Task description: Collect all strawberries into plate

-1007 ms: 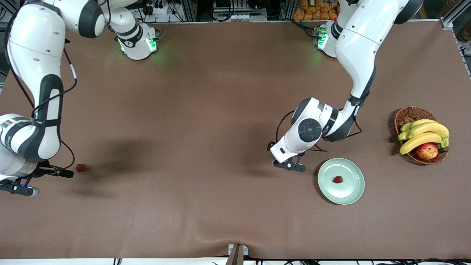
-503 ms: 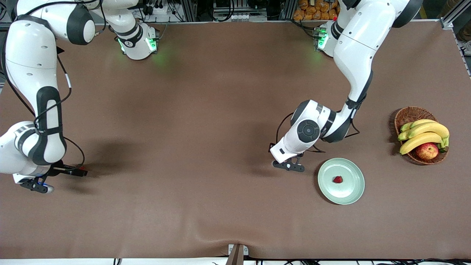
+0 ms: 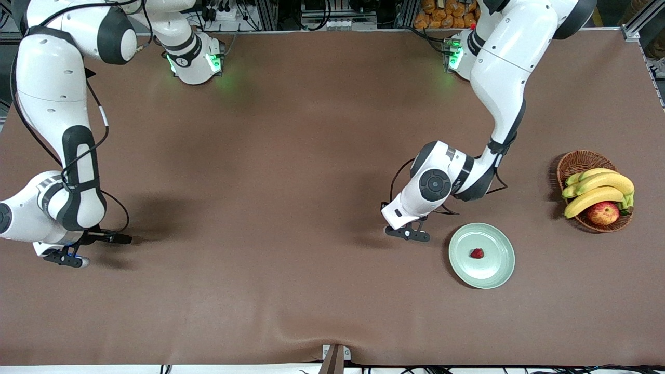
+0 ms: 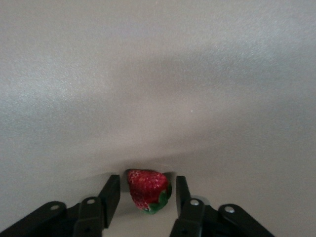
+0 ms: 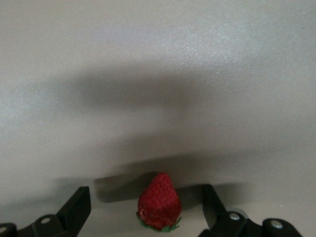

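Right gripper: low at the right arm's end of the brown table; you see its black fingers spread wide w/ a small red strawberry with a green leafy cap sitting between them, pads clear of it on both sides. Not gripped. In front view that berry is hidden under the fingers.
Left gripper: low over the table, just beside the plate on its right-arm side. Left wrist view shows you a second red strawberry, green cap down, between the fingers; narrow gaps each side, so fingers look parted, but contact is hard to make out. Berry hidden by the wrist in front view.
Plate: round pale mint-green glossy dish, nearer the front cam than the basket.
Berry in plate: third small red strawberry lying near the centre, apart from the rim.
Basket: brown wicker bowl at the left arm's end, partly covered by yellow bananas and a red-yellow apple.
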`<state>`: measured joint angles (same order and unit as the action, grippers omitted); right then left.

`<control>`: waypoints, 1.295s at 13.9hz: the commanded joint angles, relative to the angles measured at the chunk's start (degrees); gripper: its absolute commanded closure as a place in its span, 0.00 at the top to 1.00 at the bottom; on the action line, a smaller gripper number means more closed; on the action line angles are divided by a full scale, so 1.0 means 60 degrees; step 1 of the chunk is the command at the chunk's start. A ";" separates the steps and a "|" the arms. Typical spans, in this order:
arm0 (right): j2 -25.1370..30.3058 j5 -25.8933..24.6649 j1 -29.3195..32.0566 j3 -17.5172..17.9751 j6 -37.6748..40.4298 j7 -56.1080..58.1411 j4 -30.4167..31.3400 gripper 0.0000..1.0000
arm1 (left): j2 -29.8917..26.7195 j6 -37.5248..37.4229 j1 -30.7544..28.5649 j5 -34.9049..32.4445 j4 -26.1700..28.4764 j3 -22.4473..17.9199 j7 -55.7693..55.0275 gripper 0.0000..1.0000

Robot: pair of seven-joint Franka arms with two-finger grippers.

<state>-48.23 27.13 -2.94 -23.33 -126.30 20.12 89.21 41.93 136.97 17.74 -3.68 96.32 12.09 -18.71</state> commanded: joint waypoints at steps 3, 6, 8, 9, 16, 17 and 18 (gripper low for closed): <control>0.0275 -0.0214 -0.0053 -0.0038 -0.0146 0.0339 0.0352 1.00 | -0.0074 0.0199 -0.0042 -0.0310 0.0118 -0.0023 -0.0105 0.13; 0.0304 -0.0419 -0.0082 -0.0053 -0.0234 0.0324 0.0366 1.00 | -0.0410 0.0053 -0.0144 -0.0310 0.0045 -0.0038 -0.0002 0.09; 0.0319 -0.0522 -0.0155 -0.0067 -0.0248 0.0324 0.0454 1.00 | -0.0747 -0.0589 -0.0451 -0.0310 -0.0042 -0.0052 0.0421 0.10; 0.0333 -0.0523 -0.0155 -0.0082 -0.0263 0.0324 0.0483 1.00 | -0.0951 -0.0781 -0.0728 -0.0310 -0.0043 -0.0038 0.0859 0.10; 0.0465 -0.0537 -0.0155 -0.0111 -0.0132 0.0251 0.0484 0.00 | -0.0691 -0.1193 -0.2487 -0.0325 -0.0598 -0.0082 0.4403 0.11; 0.0494 -0.0537 -0.0155 -0.0111 -0.0117 0.0251 0.0484 0.00 | -0.0545 -0.1077 -0.2576 -0.0339 -0.0614 -0.0082 0.4596 0.11; 0.0553 -0.0537 -0.0155 -0.0111 -0.0102 0.0251 0.0484 0.00 | -0.0500 -0.0974 -0.2576 -0.0557 -0.0614 -0.0082 0.4627 0.11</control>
<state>-47.22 24.35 -3.14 -23.97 -126.85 21.37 89.67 37.09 130.53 2.22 -4.05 94.40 11.09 8.41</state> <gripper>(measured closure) 0.577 0.639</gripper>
